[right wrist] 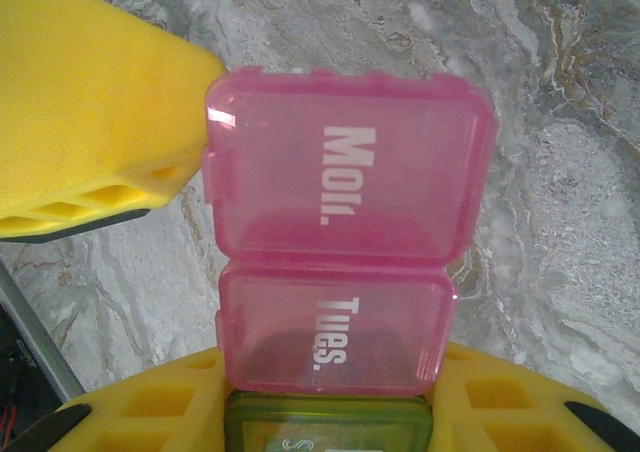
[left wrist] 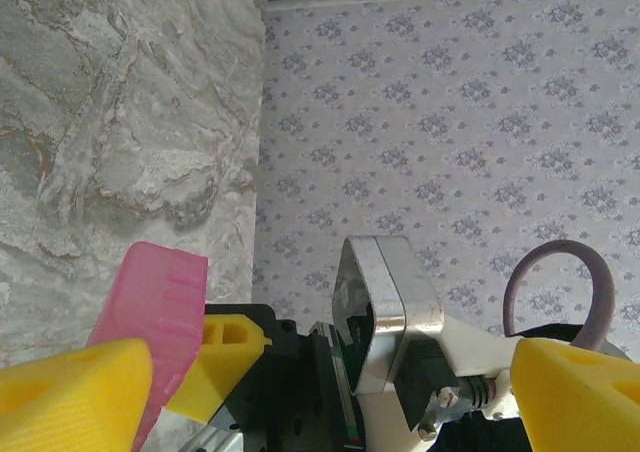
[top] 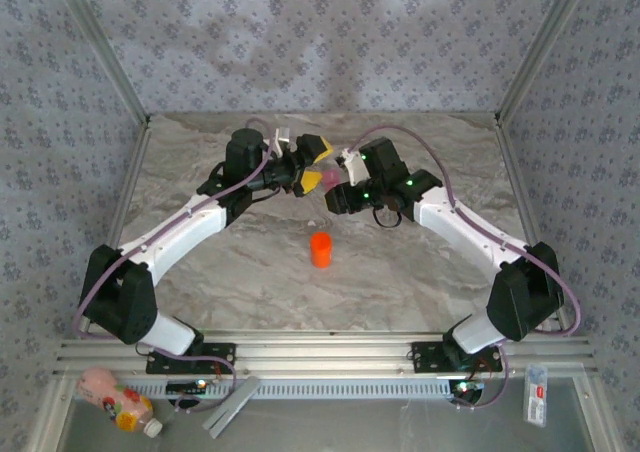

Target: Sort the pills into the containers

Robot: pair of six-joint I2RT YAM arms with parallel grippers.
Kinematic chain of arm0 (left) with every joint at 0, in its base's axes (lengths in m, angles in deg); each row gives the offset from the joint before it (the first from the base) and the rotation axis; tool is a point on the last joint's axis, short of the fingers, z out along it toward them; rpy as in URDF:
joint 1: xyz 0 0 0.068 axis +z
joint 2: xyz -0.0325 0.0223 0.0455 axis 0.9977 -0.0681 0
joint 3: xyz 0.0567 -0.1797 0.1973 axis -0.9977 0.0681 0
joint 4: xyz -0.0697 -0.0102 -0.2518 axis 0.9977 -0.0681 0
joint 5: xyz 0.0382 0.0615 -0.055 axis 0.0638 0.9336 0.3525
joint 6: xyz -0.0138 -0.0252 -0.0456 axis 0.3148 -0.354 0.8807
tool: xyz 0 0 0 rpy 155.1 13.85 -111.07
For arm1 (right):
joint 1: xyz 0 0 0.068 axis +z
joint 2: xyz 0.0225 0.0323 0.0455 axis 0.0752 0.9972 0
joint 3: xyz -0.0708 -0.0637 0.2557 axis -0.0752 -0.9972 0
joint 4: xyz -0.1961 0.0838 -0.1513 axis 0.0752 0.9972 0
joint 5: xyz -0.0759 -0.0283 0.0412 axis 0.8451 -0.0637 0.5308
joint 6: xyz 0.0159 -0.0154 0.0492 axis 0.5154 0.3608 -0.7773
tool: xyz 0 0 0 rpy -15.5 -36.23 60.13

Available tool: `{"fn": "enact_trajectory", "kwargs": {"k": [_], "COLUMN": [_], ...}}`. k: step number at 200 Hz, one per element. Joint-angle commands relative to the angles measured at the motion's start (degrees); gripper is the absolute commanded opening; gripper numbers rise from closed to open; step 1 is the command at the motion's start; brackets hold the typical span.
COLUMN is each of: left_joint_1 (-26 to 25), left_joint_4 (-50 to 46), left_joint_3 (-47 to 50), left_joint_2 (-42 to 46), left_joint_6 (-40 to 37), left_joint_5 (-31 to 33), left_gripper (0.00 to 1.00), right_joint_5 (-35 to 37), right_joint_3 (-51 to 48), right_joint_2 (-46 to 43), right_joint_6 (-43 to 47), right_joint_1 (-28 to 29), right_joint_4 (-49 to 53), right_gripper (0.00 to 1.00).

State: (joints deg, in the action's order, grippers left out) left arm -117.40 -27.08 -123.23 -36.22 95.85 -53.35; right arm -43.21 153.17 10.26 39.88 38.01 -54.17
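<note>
Right up against your right wrist camera is the pill case point(right wrist: 345, 222): a pink part printed "Mon." and "Tues.", with a green part point(right wrist: 328, 427) joined at its near end. Your right jaws are pinching it. Their yellow fingers point(right wrist: 150, 412) press on either side of the green end and the bottom of the "Tues." section, and the rest of the case sticks out past them over the marbled table point(right wrist: 560, 172). You cannot tell from here whether the "Mon." section is a raised lid or a closed box. At the upper left of that view, a finger of your left arm point(right wrist: 90, 102) lies just beside the "Mon." corner; whether it touches is unclear.

In your left wrist camera the left jaws are spread wide, one at the lower left and the other at the lower right of the view. The pink of the case point(left wrist: 150, 307) shows against the lower-left one.

From above, your two arms meet over the far middle of the table point(top: 250, 282), with the case point(top: 330, 180) between them. A small orange bottle point(top: 321, 249) stands upright on the table, nearer the bases and apart from both arms. A drink bottle point(top: 120, 402) lies on the near-left ledge.
</note>
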Motion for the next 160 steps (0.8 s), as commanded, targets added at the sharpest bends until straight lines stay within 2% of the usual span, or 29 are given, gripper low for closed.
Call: {"fn": "enact_trajectory", "kwargs": {"k": [1, 160], "left_joint_1": [-0.8, -4.3], "left_joint_4": [2.9, 4.8], "left_joint_3": [-0.6, -4.2], "left_joint_2": [-0.8, 0.2], "left_joint_6": [0.5, 3.0], "left_joint_5": [0.5, 0.9], "left_gripper": [0.92, 0.92], "right_joint_5": [0.1, 0.2], "right_joint_3": [0.0, -1.7], "right_joint_2": [-1.1, -0.6], "right_joint_6": [-0.4, -0.6], "right_joint_1": [-0.2, -0.4], "right_joint_4": [-0.8, -1.8], "right_gripper": [0.35, 0.34]}}
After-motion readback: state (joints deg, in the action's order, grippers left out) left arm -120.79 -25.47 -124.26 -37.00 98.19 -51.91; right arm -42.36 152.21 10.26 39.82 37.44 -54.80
